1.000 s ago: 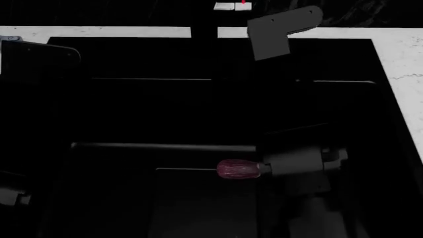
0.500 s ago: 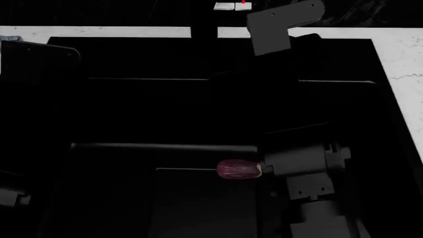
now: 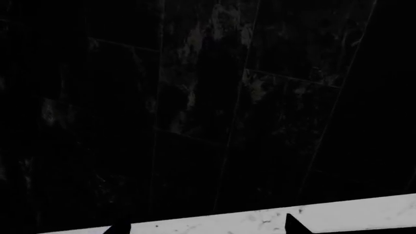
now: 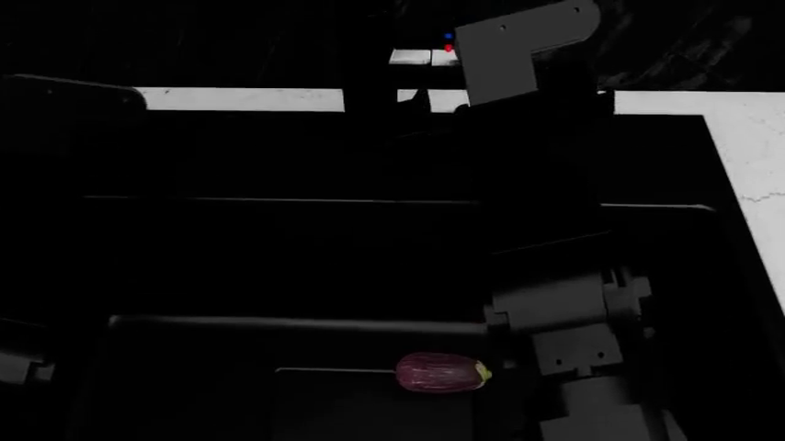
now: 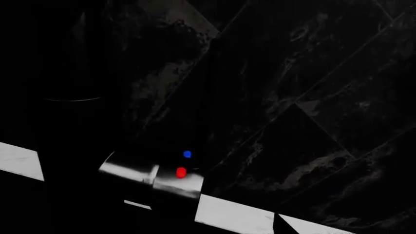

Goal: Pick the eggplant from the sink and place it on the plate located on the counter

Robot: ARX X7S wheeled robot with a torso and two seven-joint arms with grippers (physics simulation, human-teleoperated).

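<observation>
Eggplant point(image 4: 442, 373) lies low in the sink point(image 4: 368, 276), stem toward the right arm | right gripper (jaw state cannot be told, too dark) points at the back wall: tilt it down before you reach | plate not visible.

— What sort of place are we looking at?
— A kitchen: a black sink point(image 4: 307, 257) is sitting sunk into a white marble counter point(image 4: 748, 156), dark veined wall tiles point(image 3: 215, 97) are rising behind it, and an eggplant point(image 4: 442, 373) is lying in the basin.
</observation>
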